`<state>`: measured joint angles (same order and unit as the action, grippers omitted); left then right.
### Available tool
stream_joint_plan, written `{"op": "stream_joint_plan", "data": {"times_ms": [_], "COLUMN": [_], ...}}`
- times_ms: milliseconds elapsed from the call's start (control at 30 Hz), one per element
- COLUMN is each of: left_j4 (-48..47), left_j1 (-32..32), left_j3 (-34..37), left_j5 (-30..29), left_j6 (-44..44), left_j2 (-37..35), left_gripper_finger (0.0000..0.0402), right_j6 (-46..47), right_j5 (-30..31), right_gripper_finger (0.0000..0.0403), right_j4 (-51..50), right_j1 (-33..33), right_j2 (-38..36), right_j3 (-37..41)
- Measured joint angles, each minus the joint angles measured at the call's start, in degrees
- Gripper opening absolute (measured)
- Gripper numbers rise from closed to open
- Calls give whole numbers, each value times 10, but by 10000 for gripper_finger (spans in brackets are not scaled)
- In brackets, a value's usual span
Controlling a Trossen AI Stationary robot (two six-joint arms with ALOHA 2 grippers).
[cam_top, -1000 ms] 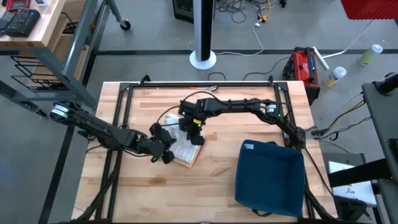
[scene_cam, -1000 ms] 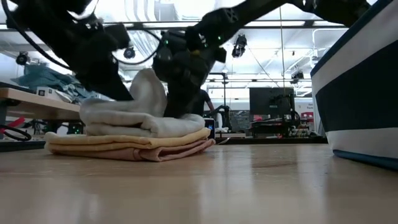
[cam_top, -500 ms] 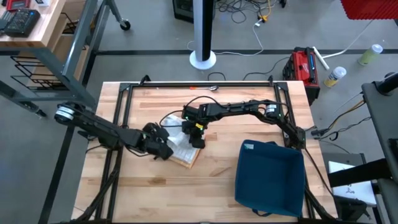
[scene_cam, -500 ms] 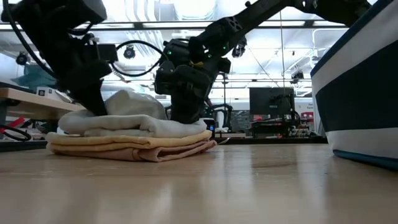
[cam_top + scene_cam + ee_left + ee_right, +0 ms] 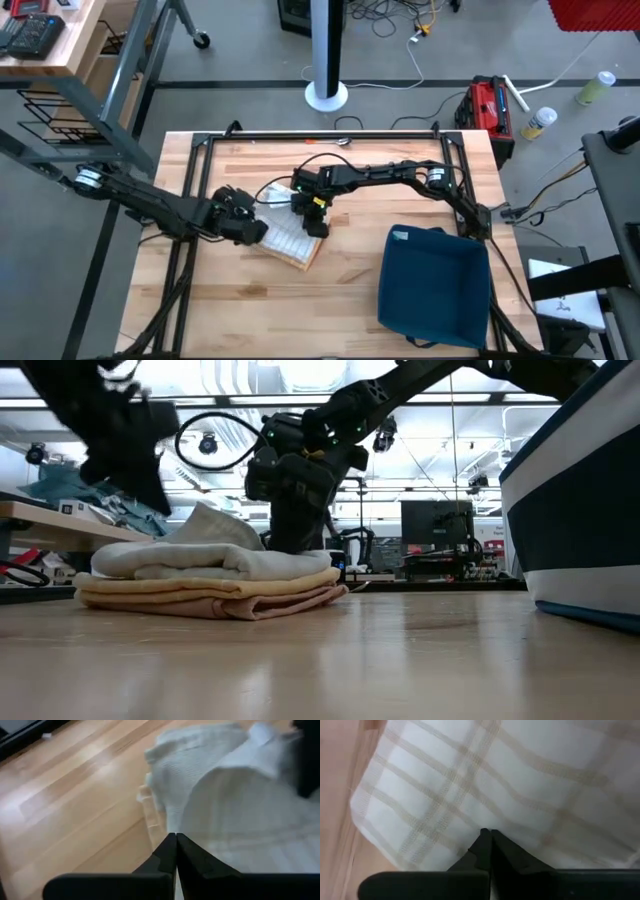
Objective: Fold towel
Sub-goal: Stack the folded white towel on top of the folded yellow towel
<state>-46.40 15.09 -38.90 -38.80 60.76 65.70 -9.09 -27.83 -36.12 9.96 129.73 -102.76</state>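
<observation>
Your right gripper (image 5: 313, 212), fingers pressed together and empty, pressed on the soft folded white waffle-weave towel (image 5: 288, 238) beneath it; your left gripper (image 5: 250, 226), also closed on nothing, hovered at its opposite edge.

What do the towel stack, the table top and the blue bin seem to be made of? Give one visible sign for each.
Towel stack: soft woven cloth, matte; it sags and creases.
Table top: pale wood, smooth; joined strips with grain.
Blue bin: possibly fabric or plastic; dull, even blue walls leave it open.
</observation>
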Motion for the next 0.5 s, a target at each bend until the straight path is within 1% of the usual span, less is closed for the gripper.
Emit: {"op": "stream_joint_plan", "data": {"times_ms": [67, 133, 267, 333, 400, 500], "left_j4": [5, 30, 153, 207, 223, 224], "left_j1": [1, 3, 2, -2, -8, -19], "left_j3": [-13, -26, -35, -34, -32, -27], "left_j5": [9, 25, 70, 73, 72, 73], "left_j6": [-17, -60, -187, -234, -257, -260], "left_j2": [-8, -15, -12, 2, 23, 65], "left_gripper_finger": [0, 0, 0, 0, 0, 0], "right_j6": [-4, -7, -11, -13, -14, -14], "right_j5": [0, 0, 0, 0, 0, 2], "right_gripper_finger": [1, 1, 2, 2, 2, 2], "right_j4": [3, 4, 8, 9, 8, 0], "right_j1": [0, 0, 0, 0, 0, 0], "right_j2": [-3, -7, -16, -21, -25, -34], "right_j3": [0, 0, 0, -1, -1, -1]}}
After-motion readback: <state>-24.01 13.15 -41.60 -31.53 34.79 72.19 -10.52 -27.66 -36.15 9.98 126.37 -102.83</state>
